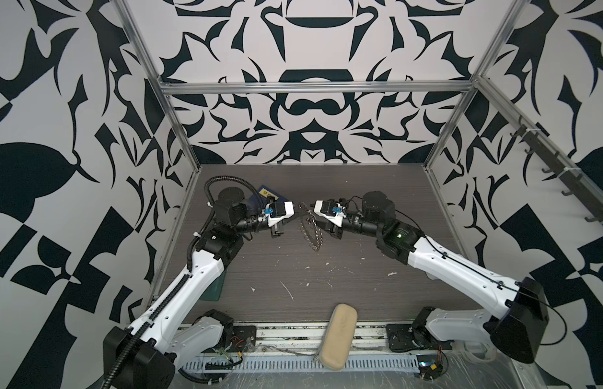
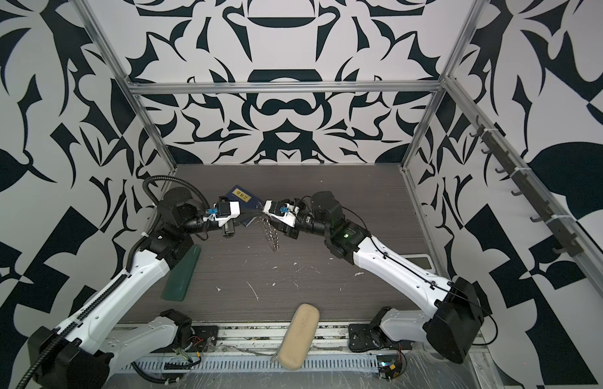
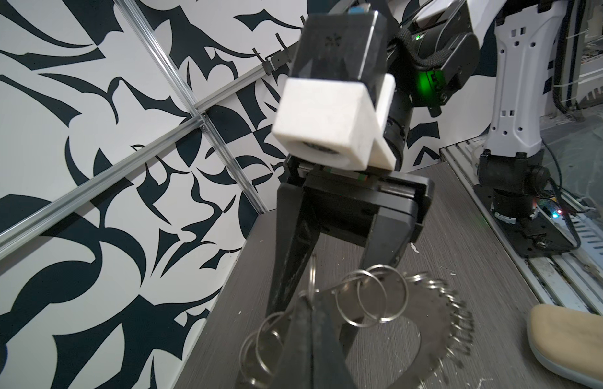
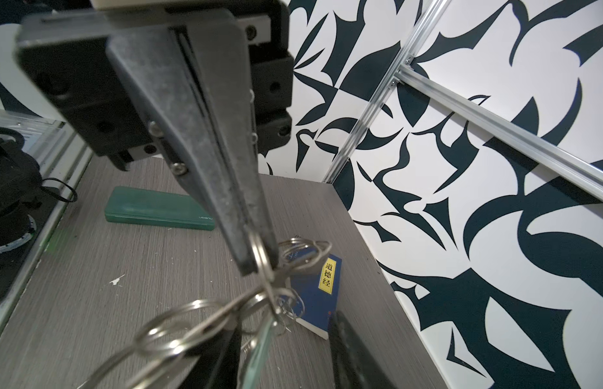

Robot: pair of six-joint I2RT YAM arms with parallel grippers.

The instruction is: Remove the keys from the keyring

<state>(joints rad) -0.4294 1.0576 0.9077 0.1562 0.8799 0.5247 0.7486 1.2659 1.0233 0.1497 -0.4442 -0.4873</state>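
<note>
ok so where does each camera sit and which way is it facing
Top views: high up front, looking down toward the back wall; left arm, right arm show.
Left wrist: on left arm, looking past its shut jaws at keyring and right gripper.
Right wrist: on right arm, looking past its jaws at blue book.
Shared: beige case, in both top views and left wrist.

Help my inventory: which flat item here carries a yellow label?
The blue book: a yellow strip on its cover; the green case and beige case show none.
</note>
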